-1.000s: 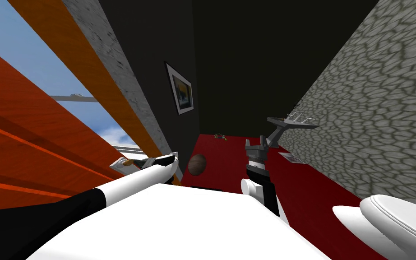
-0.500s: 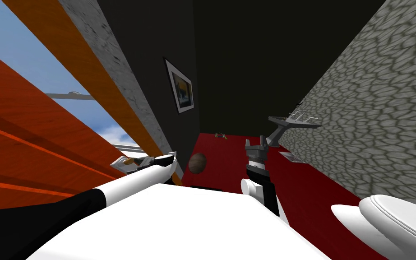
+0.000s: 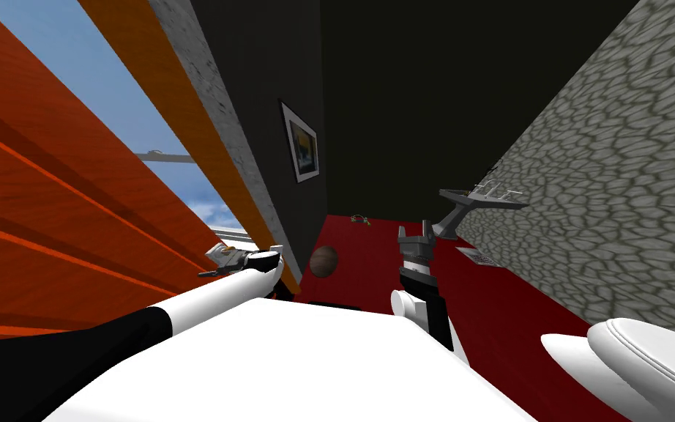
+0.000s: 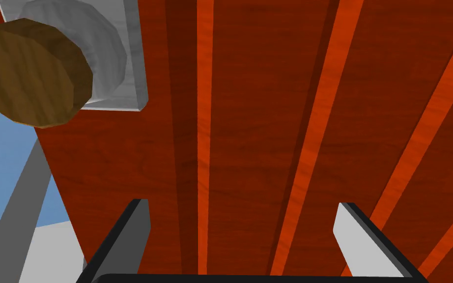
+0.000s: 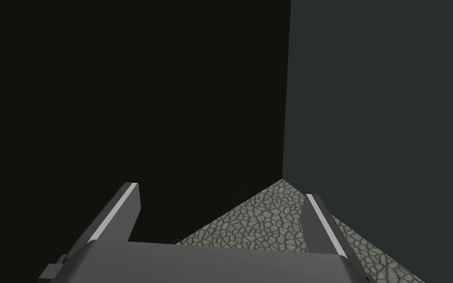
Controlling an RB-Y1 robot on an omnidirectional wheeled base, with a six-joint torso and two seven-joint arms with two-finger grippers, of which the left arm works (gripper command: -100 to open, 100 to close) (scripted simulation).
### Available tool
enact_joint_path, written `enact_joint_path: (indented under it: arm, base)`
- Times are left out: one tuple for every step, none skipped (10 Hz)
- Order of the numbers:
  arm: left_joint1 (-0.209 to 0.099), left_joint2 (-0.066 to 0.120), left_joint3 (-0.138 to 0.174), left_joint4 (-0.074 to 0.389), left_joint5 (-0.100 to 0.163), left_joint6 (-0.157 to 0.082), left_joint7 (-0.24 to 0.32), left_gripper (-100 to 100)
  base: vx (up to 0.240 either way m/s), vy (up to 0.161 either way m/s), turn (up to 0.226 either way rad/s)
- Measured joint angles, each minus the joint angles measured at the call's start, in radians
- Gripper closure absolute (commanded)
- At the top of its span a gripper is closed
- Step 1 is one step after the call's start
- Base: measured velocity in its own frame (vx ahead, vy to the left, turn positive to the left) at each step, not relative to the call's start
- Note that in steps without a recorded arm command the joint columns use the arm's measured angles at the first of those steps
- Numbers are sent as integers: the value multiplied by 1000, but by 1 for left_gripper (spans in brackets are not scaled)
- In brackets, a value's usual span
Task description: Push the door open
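Your left claw [image 4: 240,205] nudged forward, fingers spread and empty, and the door [image 4: 269,123] sat dead ahead, knob [image 4: 29,73] off to one side.

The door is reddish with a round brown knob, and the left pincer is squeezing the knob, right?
No. The door is reddish with a round brown knob, but the left pincer is not squeezing the knob. The left wrist view shows its fingers open, pointing at the door's panel, with the knob off to one side.
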Motion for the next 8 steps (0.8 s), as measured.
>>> enact_joint_path:
  arm:
    - [11,10,-13,10,0,2,2,-100]
    - [27,24,-12,33,0,0,5,-100]
    - [35,9,5,22,2,8,12,-100]
    - [42,14,22,43,2,4,16,-100]
    - [39,5,30,32,2,6,16,-100]
    - [37,0,48,26,2,16,17,-100]
    - [37,-4,64,31,2,18,20,-100]
    - [28,-13,80,22,2,24,20,-100]
  base:
    - [-171,156,108]
    - [-86,198,51]
    - [10,145,-9]
    - [53,64,-9]
    - [110,49,-14]
    - [158,57,-28]
    - [197,84,-34]
    - [174,85,-43]
